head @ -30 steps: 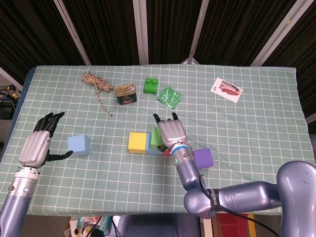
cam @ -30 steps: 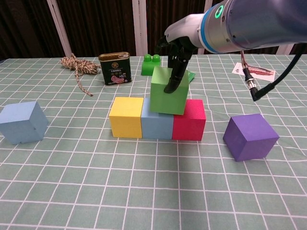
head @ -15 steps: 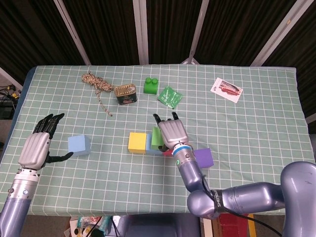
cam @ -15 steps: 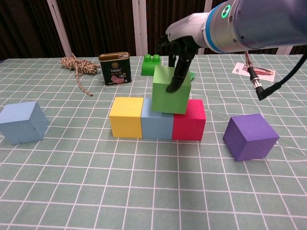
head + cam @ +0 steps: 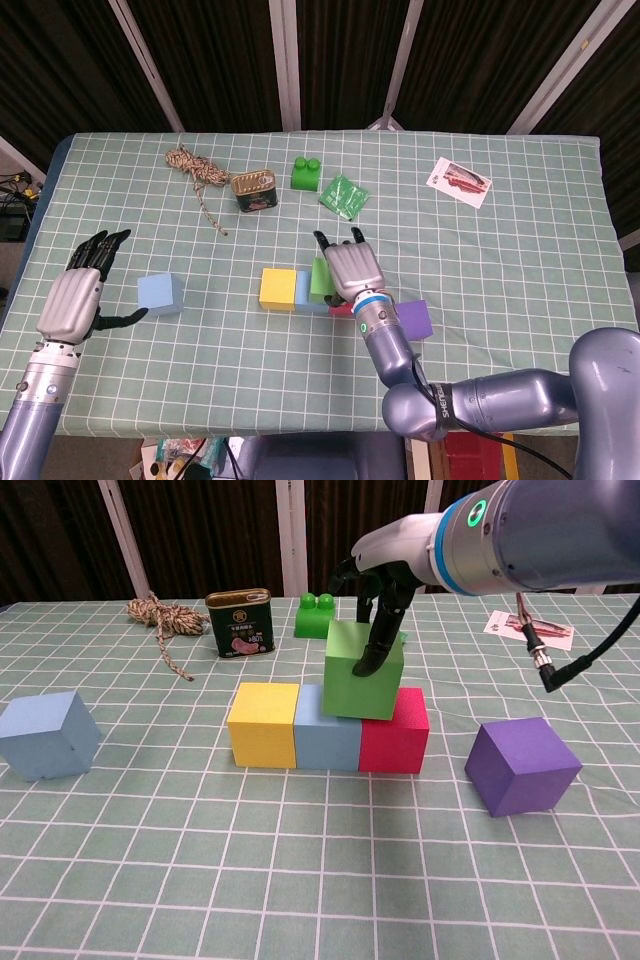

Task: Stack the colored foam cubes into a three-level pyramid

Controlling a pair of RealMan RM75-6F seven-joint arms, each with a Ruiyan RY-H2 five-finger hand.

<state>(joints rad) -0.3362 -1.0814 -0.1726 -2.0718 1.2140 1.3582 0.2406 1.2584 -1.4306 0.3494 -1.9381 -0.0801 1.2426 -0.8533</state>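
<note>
The right hand (image 5: 380,615) is held fingers-down, gripping; the left hand (image 5: 78,290) is raised apart, fingers spread and empty

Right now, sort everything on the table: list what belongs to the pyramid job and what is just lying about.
Job: yellow cube, middle light blue cube, red cube, green cube on the row and held by the right hand, purple cube, loose light blue cube.

Lying about: rope, tin can, green toy brick, green packet, printed card.
</note>
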